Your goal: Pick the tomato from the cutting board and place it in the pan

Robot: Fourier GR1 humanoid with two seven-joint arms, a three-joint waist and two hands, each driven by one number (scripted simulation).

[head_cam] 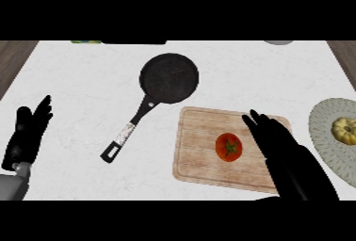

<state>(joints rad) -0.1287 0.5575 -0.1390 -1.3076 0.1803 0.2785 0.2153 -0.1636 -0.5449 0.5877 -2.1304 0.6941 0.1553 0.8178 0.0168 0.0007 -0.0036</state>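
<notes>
A red tomato (229, 147) with a green stem lies on the wooden cutting board (198, 155) at the lower middle right. The black pan (169, 78) sits further back at the centre, its handle running down and to the left. My right hand (281, 150) hovers over the board's right part, just to the right of the tomato, with fingers straight and pointing away. It holds nothing. My left hand (28, 134) rests open at the left edge, fingers up, far from the board and pan.
A grey-green plate (327, 141) with a yellow fruit (343, 128) on it stands at the right edge, close to my right hand. Small objects show at the counter's far edge. Wooden floor strips flank the white counter.
</notes>
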